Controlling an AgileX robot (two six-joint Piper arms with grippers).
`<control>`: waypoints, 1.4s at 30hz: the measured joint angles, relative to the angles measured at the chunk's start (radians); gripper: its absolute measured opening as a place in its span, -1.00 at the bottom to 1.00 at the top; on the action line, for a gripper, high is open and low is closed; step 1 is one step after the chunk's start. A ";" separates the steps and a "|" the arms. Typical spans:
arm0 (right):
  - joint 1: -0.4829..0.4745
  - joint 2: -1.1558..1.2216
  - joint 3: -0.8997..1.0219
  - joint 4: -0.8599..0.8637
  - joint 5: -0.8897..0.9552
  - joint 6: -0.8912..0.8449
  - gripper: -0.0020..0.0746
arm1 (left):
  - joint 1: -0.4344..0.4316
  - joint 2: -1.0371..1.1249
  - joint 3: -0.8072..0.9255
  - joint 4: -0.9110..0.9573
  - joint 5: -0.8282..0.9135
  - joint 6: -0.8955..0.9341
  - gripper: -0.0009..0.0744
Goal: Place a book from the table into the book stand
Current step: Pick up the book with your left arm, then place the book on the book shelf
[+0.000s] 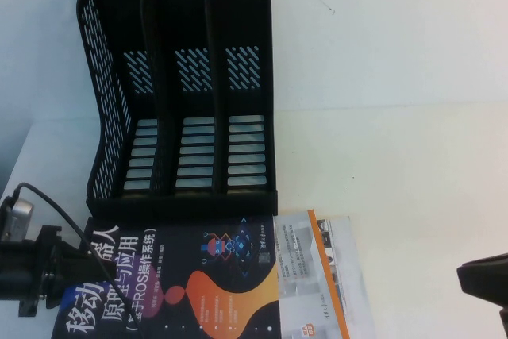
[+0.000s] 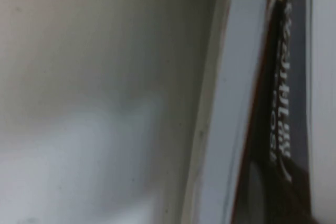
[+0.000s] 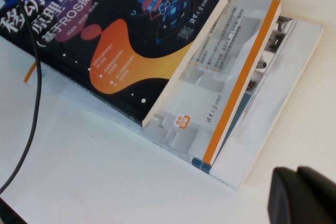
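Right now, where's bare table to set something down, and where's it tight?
Free: the table right of the book stand, down to the right pincer at the near right edge. Crowded: the front, where the book lies on a white book just before the stand, left pincer at its left edge.

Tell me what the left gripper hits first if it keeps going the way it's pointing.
Probably the book. The left gripper sits at the table's left edge, pointing right at the dark cover's left side; its wrist view shows the page edge close ahead. Depth is unclear. The right gripper waits at the right.
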 joint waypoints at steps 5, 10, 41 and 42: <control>0.000 0.000 0.000 0.000 -0.004 0.000 -0.94 | 0.000 -0.081 -0.003 0.037 -0.006 -0.016 -0.65; 0.000 0.000 0.000 0.000 -0.004 0.000 -0.94 | -0.002 -0.226 -0.003 0.071 -0.012 -0.040 -0.65; 0.000 0.000 0.000 0.046 -0.004 -0.006 -0.94 | -0.003 -0.744 -0.793 0.360 0.082 -0.580 -0.66; 0.000 0.000 0.000 0.046 -0.004 -0.006 -0.94 | -0.003 -0.719 -0.809 0.362 0.082 -0.585 -0.66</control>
